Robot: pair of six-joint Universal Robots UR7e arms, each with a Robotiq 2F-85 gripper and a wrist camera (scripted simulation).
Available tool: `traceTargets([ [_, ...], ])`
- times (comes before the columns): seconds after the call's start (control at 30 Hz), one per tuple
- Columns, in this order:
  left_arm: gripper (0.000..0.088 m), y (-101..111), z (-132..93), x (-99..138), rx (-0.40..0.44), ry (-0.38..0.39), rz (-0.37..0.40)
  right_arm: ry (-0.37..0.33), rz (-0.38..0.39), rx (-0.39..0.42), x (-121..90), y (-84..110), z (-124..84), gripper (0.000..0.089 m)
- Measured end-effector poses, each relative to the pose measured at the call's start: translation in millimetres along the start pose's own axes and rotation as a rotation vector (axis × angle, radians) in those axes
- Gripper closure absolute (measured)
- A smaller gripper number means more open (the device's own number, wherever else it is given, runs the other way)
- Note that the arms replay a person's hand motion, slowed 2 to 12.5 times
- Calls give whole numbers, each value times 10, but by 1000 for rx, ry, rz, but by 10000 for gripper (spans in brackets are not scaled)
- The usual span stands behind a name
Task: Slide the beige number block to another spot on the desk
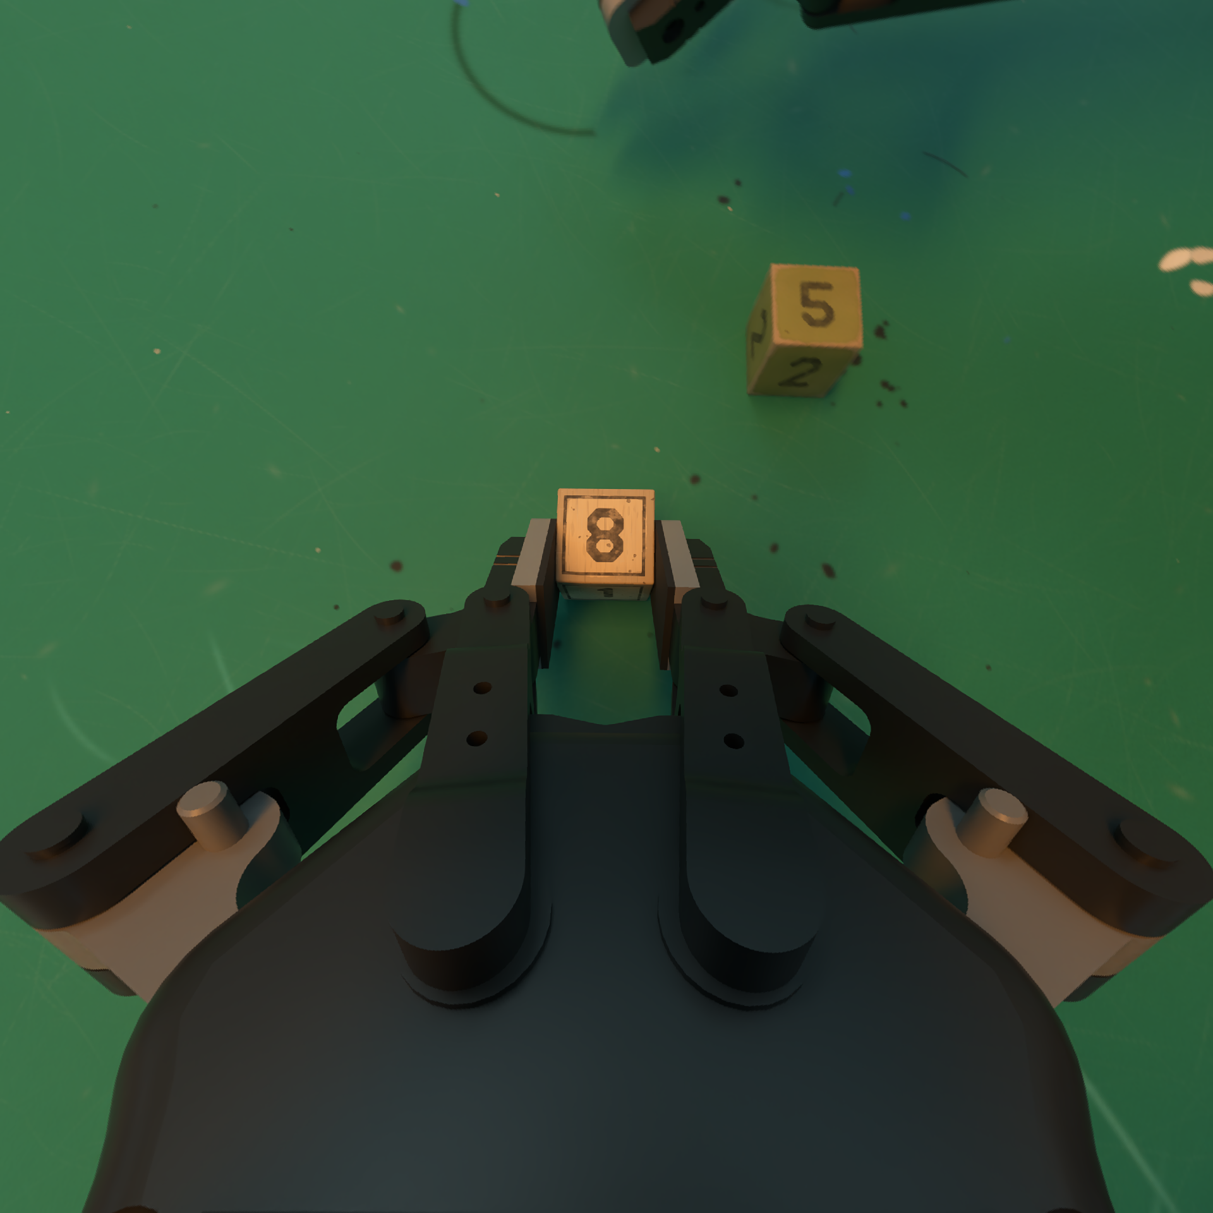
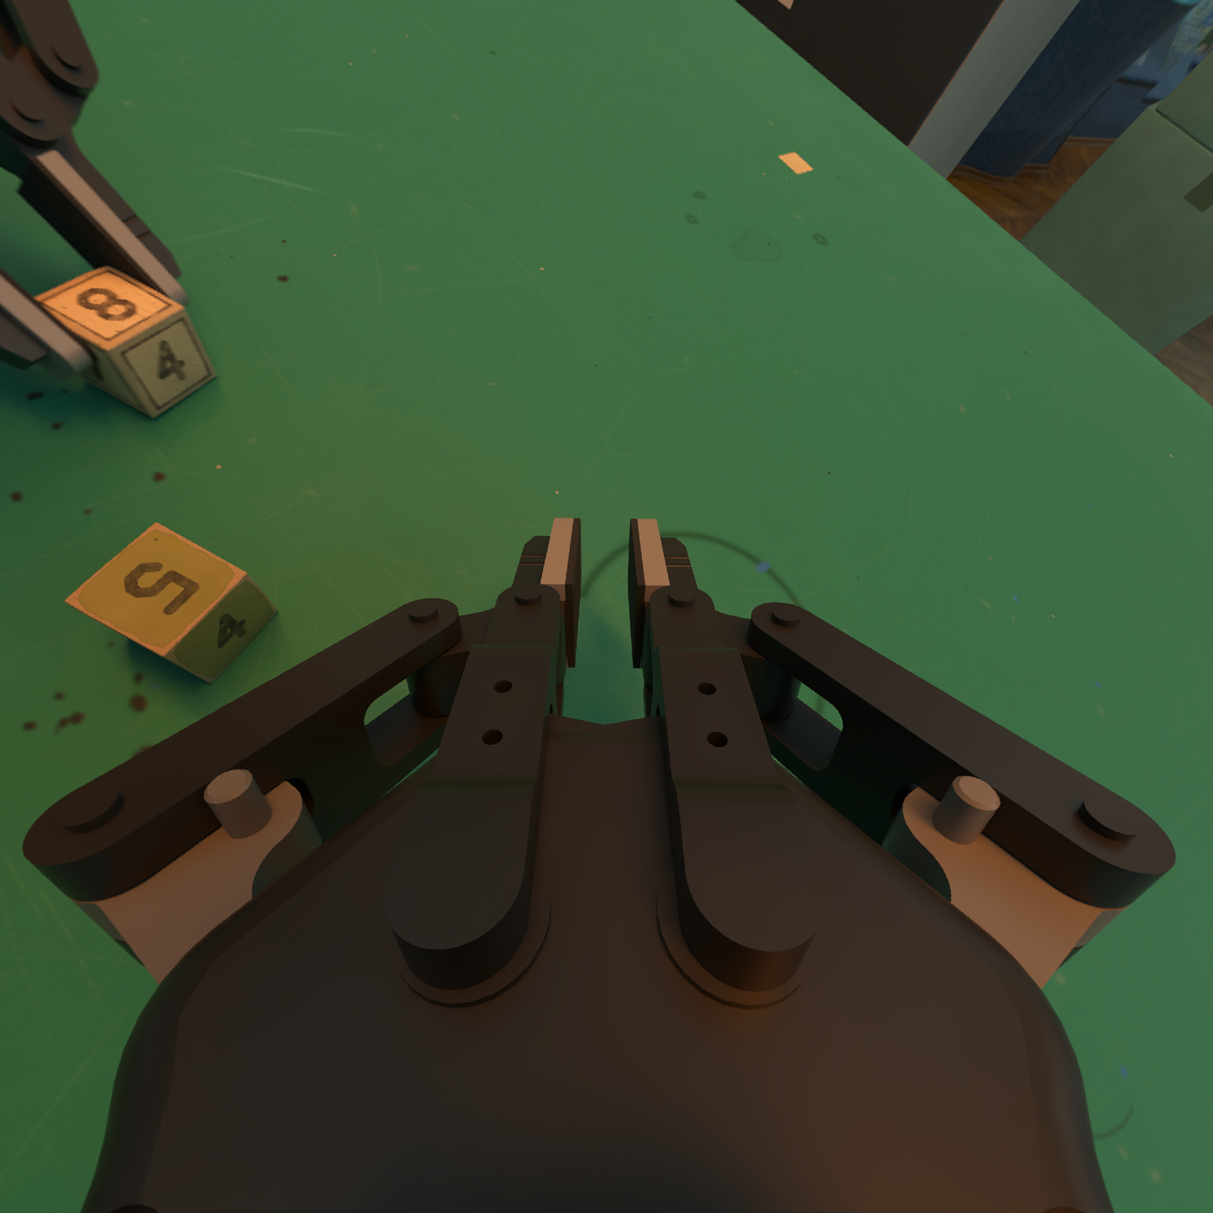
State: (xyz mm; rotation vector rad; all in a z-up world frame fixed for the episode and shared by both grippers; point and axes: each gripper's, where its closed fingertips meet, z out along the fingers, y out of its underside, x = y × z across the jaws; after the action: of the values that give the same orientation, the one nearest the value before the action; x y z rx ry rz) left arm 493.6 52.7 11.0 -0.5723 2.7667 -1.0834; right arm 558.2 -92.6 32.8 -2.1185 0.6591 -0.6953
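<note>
The beige number block (image 1: 605,535) rests on the green desk (image 1: 295,341) between the fingers of my left gripper (image 1: 605,548). The pads press both of its sides, so the gripper is shut on it. The block (image 2: 125,335) also shows at the far left of the right wrist view, held low on the desk by the left gripper (image 2: 125,328). My right gripper (image 2: 605,525) hovers over bare desk to the right, its jaws a little apart with nothing between them. Part of it shows at the top of the left wrist view (image 1: 656,33).
A yellow-green number block (image 1: 810,325) lies on the desk ahead and to the right of the beige one; it also shows in the right wrist view (image 2: 170,597). The desk's edge (image 2: 1050,262) runs diagonally at the right, with furniture beyond. A thin dark ring mark (image 1: 499,98) lies on the desk.
</note>
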Motion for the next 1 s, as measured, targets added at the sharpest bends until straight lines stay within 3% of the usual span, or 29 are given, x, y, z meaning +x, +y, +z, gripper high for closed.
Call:
traceTargets([
  [0.43, 631, 78, -57, 354, 62, 86, 99, 18, -35, -9, -15, 10, 7, 744],
  [0.9, 632, -9, 19, 403, 39, 30, 183, 11, -18, -8, -7, 11, 6, 735],
  [1.0, 582, -26, 29, 385, 40, 6, 193, 8, -18, -10, -11, 14, 8, 732],
])
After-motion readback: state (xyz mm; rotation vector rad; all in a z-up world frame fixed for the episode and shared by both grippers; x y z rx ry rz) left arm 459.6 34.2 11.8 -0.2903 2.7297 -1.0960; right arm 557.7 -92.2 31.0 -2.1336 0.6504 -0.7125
